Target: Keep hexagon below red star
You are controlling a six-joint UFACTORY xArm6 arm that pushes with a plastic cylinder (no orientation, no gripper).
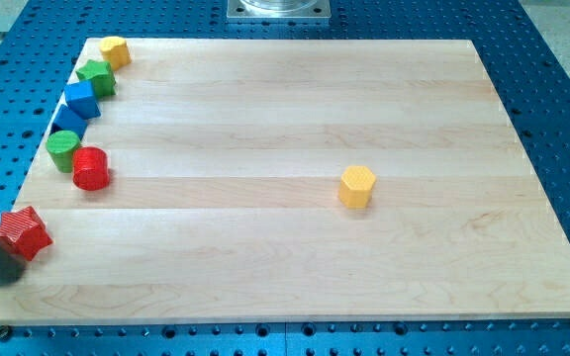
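Note:
The yellow hexagon [357, 186] lies right of the board's middle. The red star [23, 233] lies near the board's left edge, lower in the view than the hexagon. My tip [8, 276] comes in from the view's left edge as a dark rod. Its end sits just below and left of the red star, close to it or touching it; I cannot tell which.
Along the left edge of the wooden board [295, 287] stand a red cylinder [91, 168], a green cylinder [63, 150], two blue blocks [79, 103], a green block [97, 77] and a yellow block [115, 49]. A blue perforated table [562, 119] surrounds the board.

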